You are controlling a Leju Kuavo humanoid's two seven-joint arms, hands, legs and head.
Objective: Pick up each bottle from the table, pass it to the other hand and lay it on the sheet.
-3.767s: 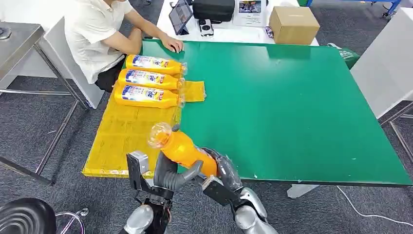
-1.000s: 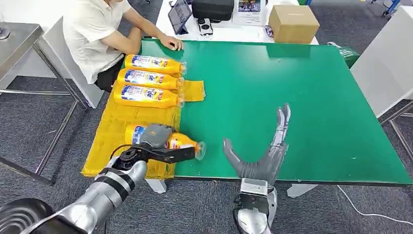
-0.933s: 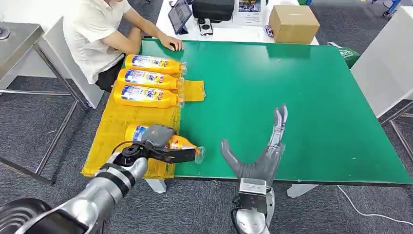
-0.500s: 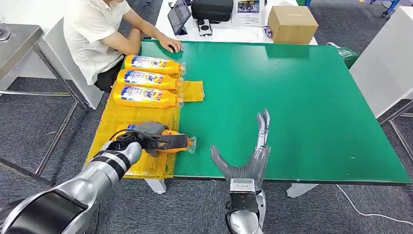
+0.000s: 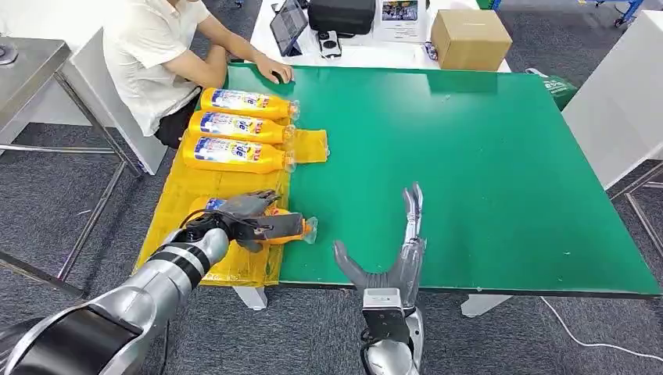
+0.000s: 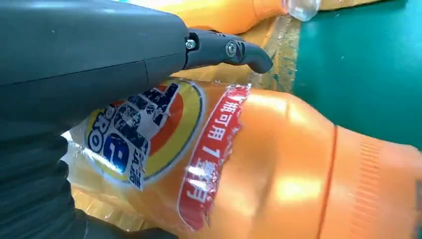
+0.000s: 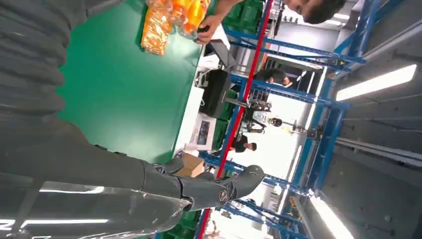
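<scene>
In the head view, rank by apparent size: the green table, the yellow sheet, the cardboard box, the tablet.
1. green table
2. yellow sheet
3. cardboard box
4. tablet

Box and tablet lie farthest from the camera, so both look smaller than they are.

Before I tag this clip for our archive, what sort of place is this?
Probably an industrial workshop or robot test lab: blue steel racking under strip lights, a green table, and a side table with a tablet and cardboard box.
</scene>
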